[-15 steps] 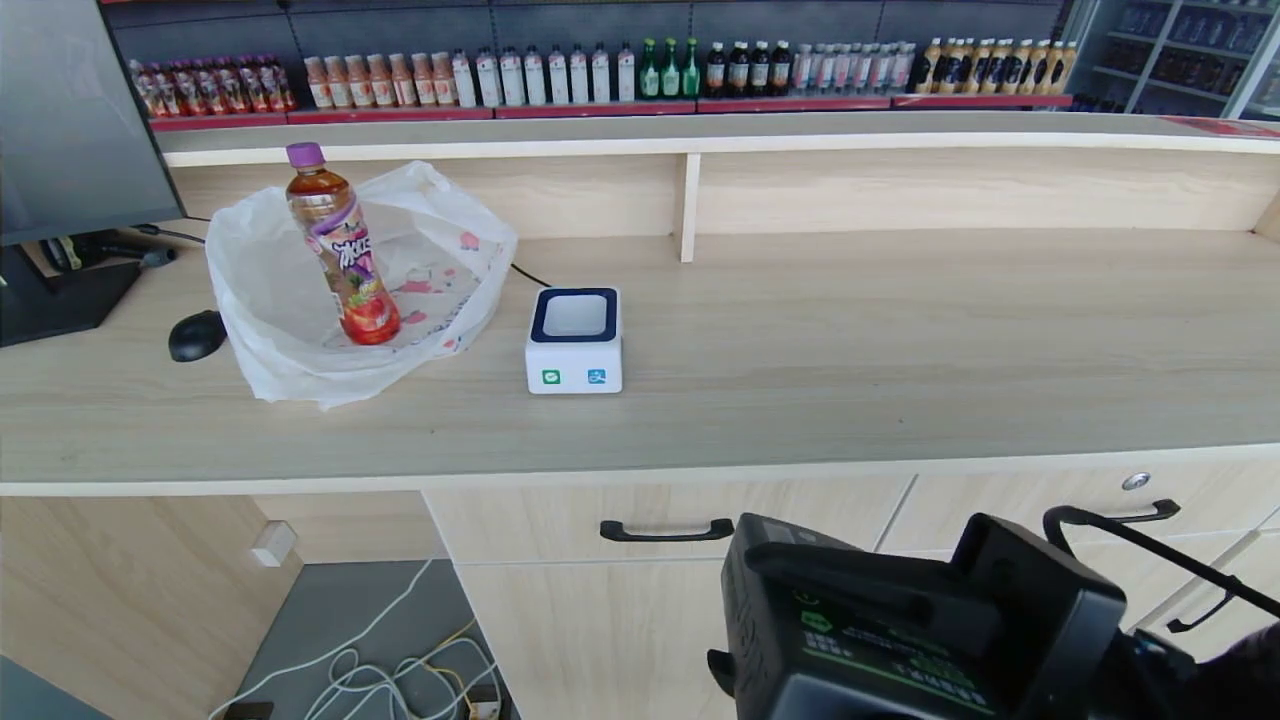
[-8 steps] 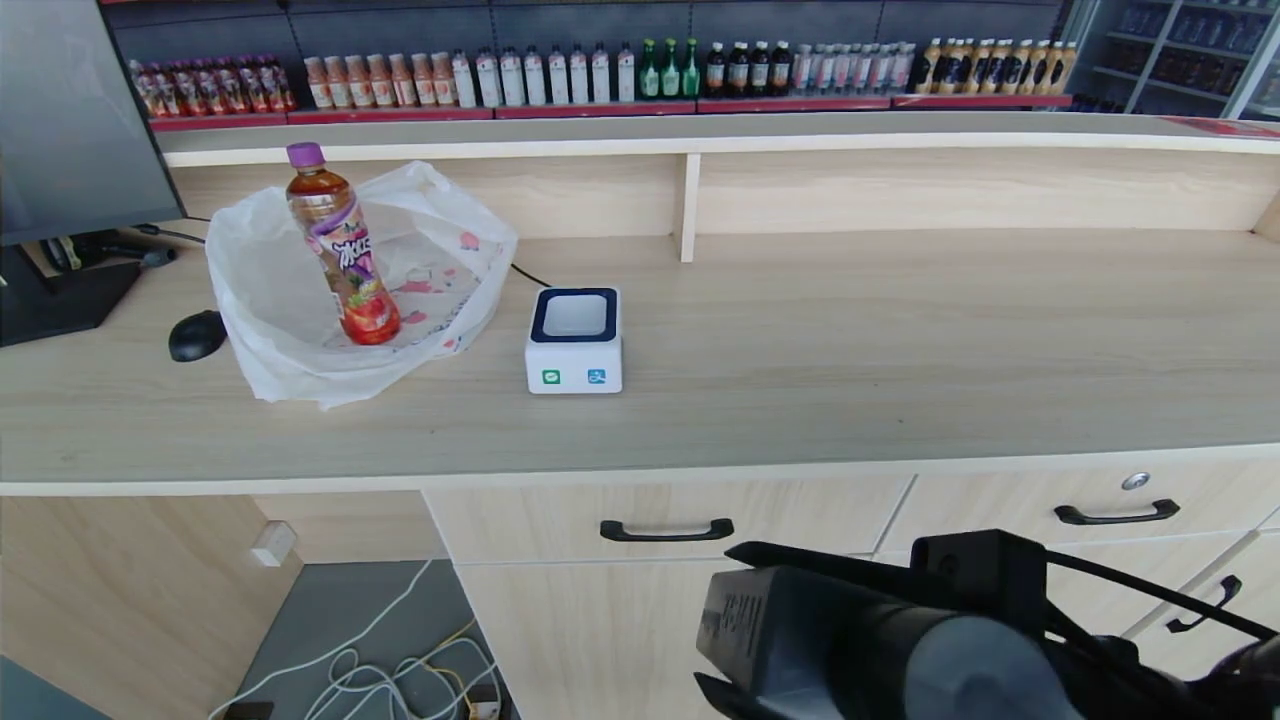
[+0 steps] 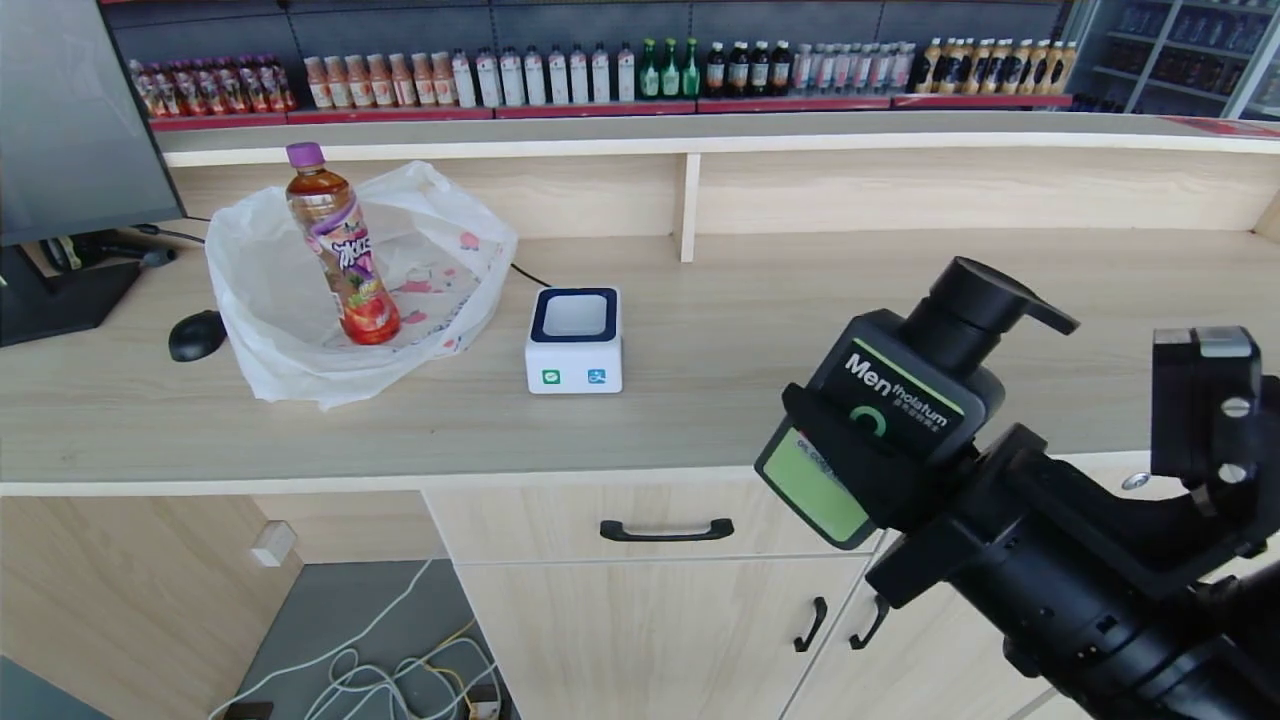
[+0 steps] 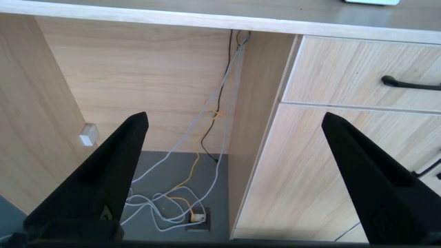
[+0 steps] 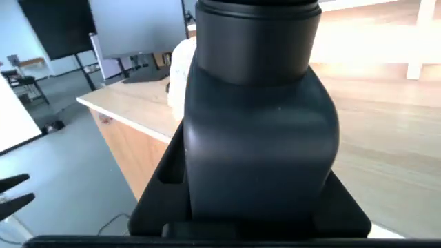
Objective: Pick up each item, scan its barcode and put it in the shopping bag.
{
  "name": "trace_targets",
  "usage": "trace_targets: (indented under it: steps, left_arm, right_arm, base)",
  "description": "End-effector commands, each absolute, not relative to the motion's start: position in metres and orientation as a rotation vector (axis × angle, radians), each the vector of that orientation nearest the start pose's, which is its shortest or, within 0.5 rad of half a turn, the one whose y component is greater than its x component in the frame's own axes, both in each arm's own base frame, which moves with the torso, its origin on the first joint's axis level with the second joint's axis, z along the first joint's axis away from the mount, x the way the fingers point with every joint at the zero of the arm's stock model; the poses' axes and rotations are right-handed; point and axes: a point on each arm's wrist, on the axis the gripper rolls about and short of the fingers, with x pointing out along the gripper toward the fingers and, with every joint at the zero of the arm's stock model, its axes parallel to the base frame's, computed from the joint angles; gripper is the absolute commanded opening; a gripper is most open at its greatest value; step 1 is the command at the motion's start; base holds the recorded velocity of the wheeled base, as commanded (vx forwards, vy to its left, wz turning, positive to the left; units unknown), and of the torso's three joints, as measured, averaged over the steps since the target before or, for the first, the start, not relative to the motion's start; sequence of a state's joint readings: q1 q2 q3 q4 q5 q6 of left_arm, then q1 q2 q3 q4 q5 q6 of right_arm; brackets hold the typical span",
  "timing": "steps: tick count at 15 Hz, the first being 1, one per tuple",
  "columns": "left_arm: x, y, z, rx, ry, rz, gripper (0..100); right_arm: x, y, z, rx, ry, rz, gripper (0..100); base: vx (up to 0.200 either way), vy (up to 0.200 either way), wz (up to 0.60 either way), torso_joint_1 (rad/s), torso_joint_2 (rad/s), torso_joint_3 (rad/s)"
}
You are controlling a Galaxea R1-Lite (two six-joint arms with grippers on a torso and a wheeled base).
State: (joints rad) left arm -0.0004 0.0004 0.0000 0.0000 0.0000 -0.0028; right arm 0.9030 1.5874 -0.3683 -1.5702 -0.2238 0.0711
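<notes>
1. Right gripper is clamped on a black pump bottle, with the fingers wrapped round the body below the shoulder.
2. The pump bottle is tilted, pump head up and toward the back right, green label panel on its low side. In the head view it sits over the front edge of the counter, right of the scanner and well apart from it.
3. Scanner: white box with a dark-framed window facing up, mid-depth on the counter. A wide stretch of counter top lies between it and the held bottle.
4. Shopping bag: white plastic, mouth open upward, just left of the scanner with a small gap.
5. Tea bottle with a purple cap stands inside the bag, leaning slightly.
6. Mouse is against the bag's left side; can't tell if they touch. Monitor is at the far left edge.
7. A raised back ledge with an upright divider runs behind the scanner and bounds the depth.
8. Left gripper is spread wide, nothing between its fingers. It is at about counter-top height, facing the recess beside the drawer front, where cables hang.
9. Drawer handle sits under the front edge, below the scanner.
</notes>
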Motion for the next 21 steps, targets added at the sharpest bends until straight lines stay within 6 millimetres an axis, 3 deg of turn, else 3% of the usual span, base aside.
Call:
trace_targets:
  steps: [1,6,9,12,21]
  left_arm:
    - [-0.023,0.0,0.075,-0.003,0.0,0.0,100]
    - [-0.023,0.0,0.075,-0.003,0.0,-0.002,100]
    - [-0.023,0.0,0.075,-0.002,0.0,-0.002,100]
    - [-0.023,0.0,0.075,-0.002,0.0,-0.002,100]
    - [-0.023,0.0,0.075,-0.006,0.0,0.0,100]
  right_arm:
    - [0.156,0.172,0.199,0.262,-0.292,0.628,0]
    - [0.196,0.152,0.198,0.217,-0.313,0.446,0]
    - [0.227,0.161,0.222,0.211,-0.426,0.392,0]
    - [0.229,0.162,0.225,0.213,-0.44,0.384,0]
    - [0.216,0.149,0.228,0.216,-0.444,0.375,0]
  base:
    - [0.0,0.0,0.0,0.0,0.0,0.0]
    - [0.0,0.0,0.0,0.0,0.0,0.0]
    - [0.0,0.0,0.0,0.0,0.0,0.0]
    - [0.0,0.0,0.0,0.0,0.0,0.0]
    - [0.0,0.2,0.0,0.002,0.0,0.001]
